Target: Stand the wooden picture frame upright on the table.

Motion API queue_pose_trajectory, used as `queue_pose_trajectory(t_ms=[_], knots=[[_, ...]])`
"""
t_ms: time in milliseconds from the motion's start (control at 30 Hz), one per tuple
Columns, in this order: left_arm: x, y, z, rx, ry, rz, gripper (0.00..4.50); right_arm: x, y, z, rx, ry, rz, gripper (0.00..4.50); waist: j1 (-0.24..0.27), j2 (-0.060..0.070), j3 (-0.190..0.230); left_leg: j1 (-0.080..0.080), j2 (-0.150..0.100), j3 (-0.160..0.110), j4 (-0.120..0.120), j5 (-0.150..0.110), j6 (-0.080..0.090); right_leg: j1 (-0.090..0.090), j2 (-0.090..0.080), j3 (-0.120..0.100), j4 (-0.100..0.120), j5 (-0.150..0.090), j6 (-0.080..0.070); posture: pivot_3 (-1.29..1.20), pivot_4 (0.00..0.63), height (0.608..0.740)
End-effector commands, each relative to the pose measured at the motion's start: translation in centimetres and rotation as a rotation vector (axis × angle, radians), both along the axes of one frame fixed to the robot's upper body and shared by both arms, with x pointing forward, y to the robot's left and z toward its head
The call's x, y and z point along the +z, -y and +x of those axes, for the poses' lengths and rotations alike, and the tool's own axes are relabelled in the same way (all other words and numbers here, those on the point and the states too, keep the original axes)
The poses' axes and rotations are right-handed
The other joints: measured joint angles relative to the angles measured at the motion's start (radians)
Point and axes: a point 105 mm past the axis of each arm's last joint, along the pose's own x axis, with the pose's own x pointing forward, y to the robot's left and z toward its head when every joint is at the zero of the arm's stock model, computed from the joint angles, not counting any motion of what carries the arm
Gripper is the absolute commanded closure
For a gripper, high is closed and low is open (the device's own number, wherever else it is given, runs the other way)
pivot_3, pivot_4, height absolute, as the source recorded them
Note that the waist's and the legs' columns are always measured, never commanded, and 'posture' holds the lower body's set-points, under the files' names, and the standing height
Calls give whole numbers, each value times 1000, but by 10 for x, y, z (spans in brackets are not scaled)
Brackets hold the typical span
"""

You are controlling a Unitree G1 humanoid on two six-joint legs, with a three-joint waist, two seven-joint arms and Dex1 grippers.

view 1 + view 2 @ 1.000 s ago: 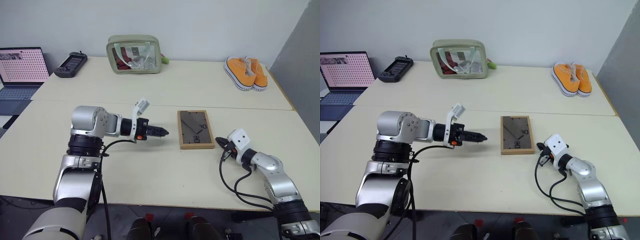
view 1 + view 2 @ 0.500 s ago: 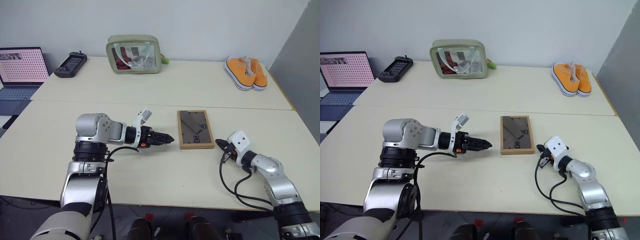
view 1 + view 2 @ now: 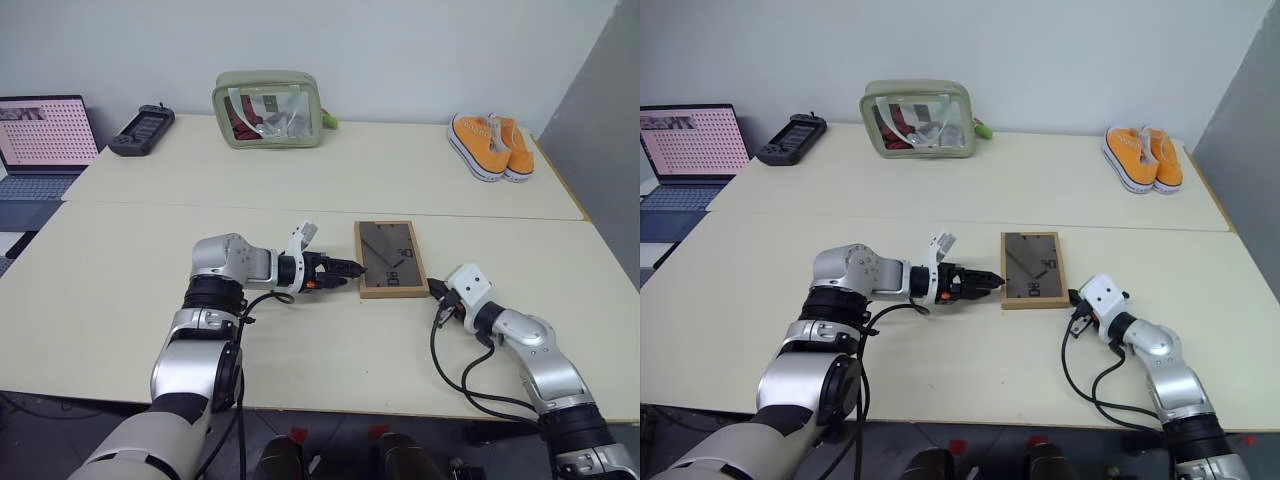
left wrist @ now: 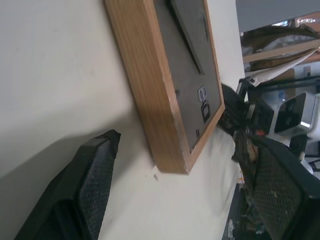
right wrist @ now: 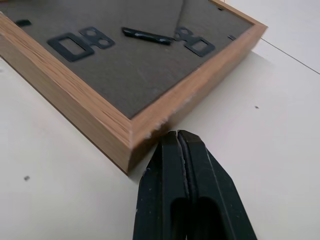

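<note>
Left tool [image 3: 352, 269] reached the face-down wooden picture frame [image 3: 390, 258] and spread open; right tool [image 5: 185, 145] stayed closed at its corner, lift apparently imminent.

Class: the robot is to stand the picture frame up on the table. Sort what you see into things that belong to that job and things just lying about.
Belongs to the job:
wooden picture frame, lying back-up
table
left gripper, open
right gripper, shut

Just lying about:
orange shoes
green pouch
laptop
black handheld controller
</note>
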Motion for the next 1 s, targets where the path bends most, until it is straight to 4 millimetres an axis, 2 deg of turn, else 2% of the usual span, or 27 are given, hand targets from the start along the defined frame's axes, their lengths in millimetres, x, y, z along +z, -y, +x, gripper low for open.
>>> queue_pose_trajectory(t_ms=[33, 200, 567, 1000], knots=[[-14, 1, 2, -3, 0, 52, 584, 3, -11, 2, 31, 42, -20, 4500, -1, 0, 0, 1, 0, 0, 0, 0, 0, 1, 0, 0, 0, 0, 0, 0, 150, 740], [-13, 8, -1, -38, -17, 38, 584, -4, -28, 5, 29, 32, 18, 4500, -4, 0, -1, 1, 0, 0, 0, 0, 0, 1, 0, 0, 0, 0, 0, 0, 150, 740], [-10, 5, 4, -25, -23, 29, 584, -6, -48, 4, 26, 26, 84, 4500, -5, 0, -2, 1, 0, 0, 0, 0, 0, 1, 0, 0, 0, 0, 0, 0, 150, 740], [-1, 6, 14, 38, -39, -52, 584, -7, -33, 3, 3, 21, 71, 4500, -4, 0, -2, 1, 0, 0, 0, 0, 0, 1, 0, 0, 0, 0, 0, 0, 150, 740]])
